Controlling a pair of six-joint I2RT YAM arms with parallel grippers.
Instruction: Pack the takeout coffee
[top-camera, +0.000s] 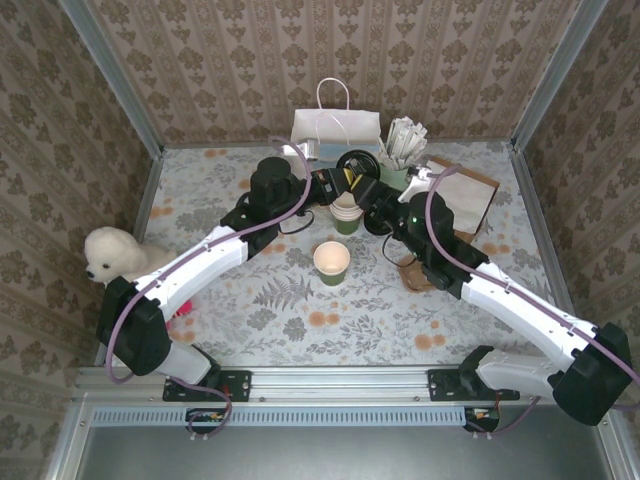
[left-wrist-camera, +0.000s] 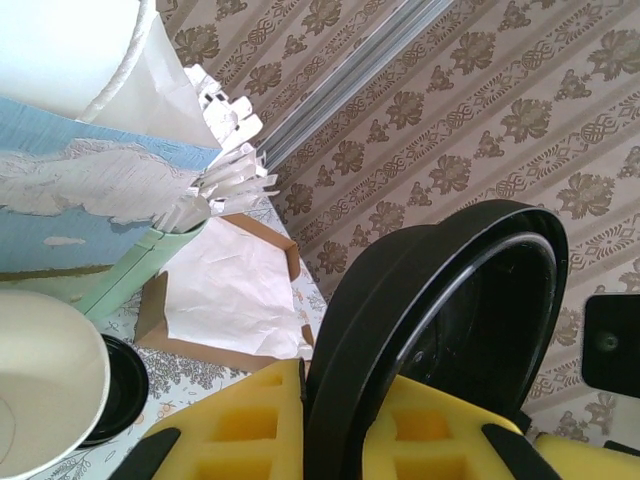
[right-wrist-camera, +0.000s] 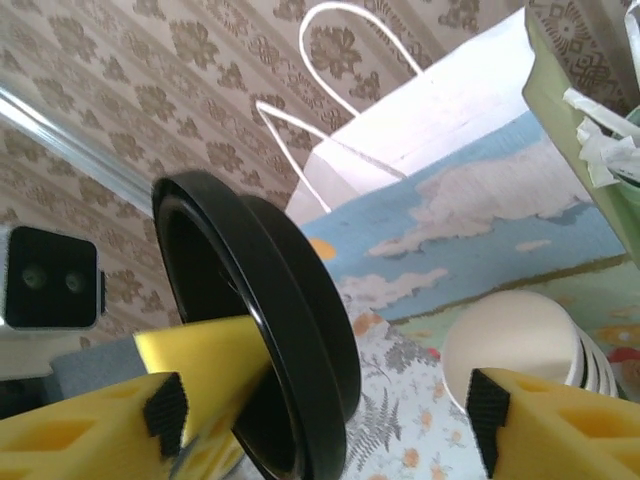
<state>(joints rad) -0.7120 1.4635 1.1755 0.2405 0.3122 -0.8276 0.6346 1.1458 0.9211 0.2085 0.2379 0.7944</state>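
The left pincer (left-wrist-camera: 335, 430) is clenched on the edge of the black lid (left-wrist-camera: 450, 300) and holds it on edge in the air. The right pincer (right-wrist-camera: 330, 410) is released, with one finger close beside the lid and the other well apart. The lidless green cup (top-camera: 332, 260) stands upright near the middle of the table (top-camera: 250, 300). The lid hangs at its 12 o'clock, beyond the stack of cups (top-camera: 345, 212).

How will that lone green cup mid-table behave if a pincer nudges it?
The green cup stands upright, lidless and apparently empty, so it is probably light and may slide or tip easily. Its thin paper-looking wall would likely dent under a hard squeeze.
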